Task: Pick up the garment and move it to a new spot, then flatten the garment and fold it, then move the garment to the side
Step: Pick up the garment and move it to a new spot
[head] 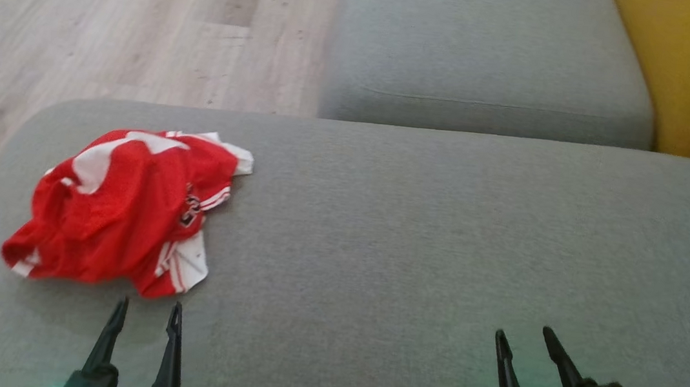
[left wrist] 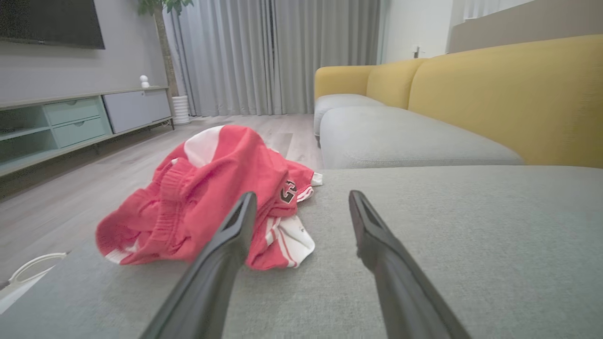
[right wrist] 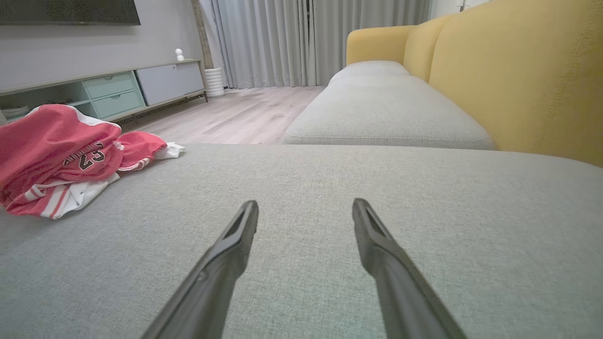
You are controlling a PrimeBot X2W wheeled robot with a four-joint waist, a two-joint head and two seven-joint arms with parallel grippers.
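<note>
Trouble lies in the heap: the red-and-white jersey point(head: 122, 213) sits crumpled near the left edge of the grey cushion point(head: 411, 240), just ahead of my left gripper point(head: 150, 304). Both it and my right gripper point(head: 524, 332) stand spread, empty. Pinching one loose layer could drag it onto the floor point(head: 112, 11).

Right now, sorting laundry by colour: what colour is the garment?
The garment is red with white trim; clearest in head view.
</note>
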